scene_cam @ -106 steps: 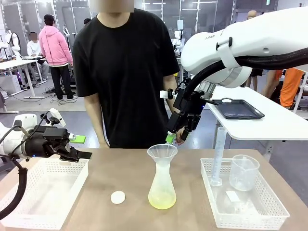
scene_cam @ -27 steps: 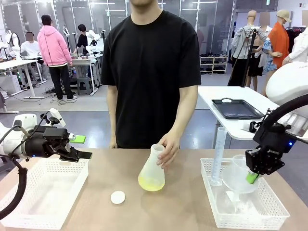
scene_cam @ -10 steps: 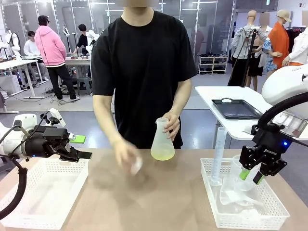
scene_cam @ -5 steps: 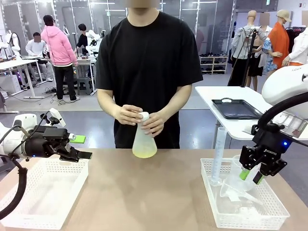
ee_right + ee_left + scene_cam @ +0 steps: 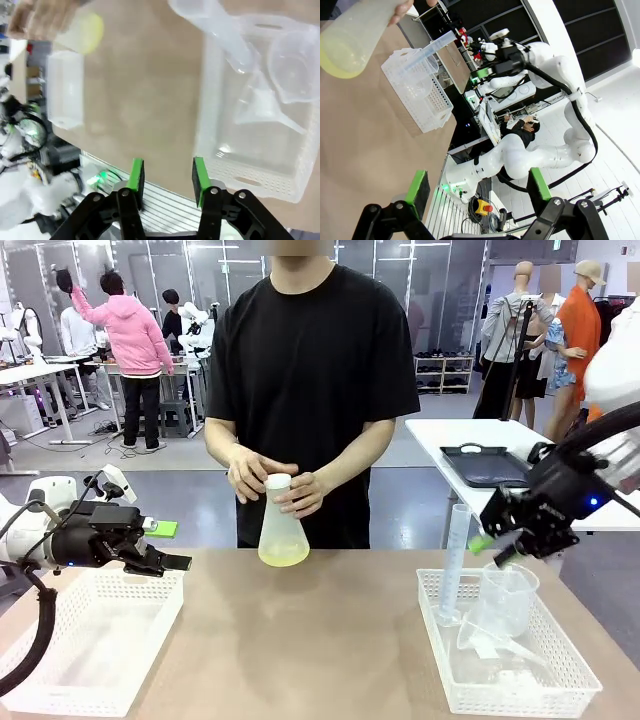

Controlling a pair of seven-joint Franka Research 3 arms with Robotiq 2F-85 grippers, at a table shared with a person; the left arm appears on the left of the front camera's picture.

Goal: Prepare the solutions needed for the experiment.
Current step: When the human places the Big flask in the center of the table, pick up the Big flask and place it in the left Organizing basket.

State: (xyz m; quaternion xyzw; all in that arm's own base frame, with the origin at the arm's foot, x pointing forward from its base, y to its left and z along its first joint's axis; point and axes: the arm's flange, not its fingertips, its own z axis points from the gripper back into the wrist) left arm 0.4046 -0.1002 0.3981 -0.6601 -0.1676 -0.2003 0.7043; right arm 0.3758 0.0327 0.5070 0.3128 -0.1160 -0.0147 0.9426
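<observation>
The person across the table grips a frosted conical flask (image 5: 281, 532) in both hands above the tabletop, with a white cap on its neck. The solutions (image 5: 283, 556) show as a little pale yellow liquid at its bottom. In the left wrist view the flask (image 5: 346, 39) is at the top left; in the right wrist view the flask (image 5: 80, 31) is a blur. My left gripper (image 5: 173, 545) (image 5: 478, 186) hangs open and empty over the left basket. Above the right basket, my right gripper (image 5: 491, 550) (image 5: 167, 181) hovers with jaws apart and nothing between them.
A white basket (image 5: 90, 670) stands at the left. The right basket (image 5: 520, 695) holds a tall graduated cylinder (image 5: 455, 560), a clear beaker (image 5: 506, 596) and a funnel (image 5: 490, 636) lying on its side. Bare brown tabletop (image 5: 320, 640) lies between the baskets.
My right gripper has moved across above the right basket, empty. The person has shifted the capped flask a little left. My left arm has not moved.
</observation>
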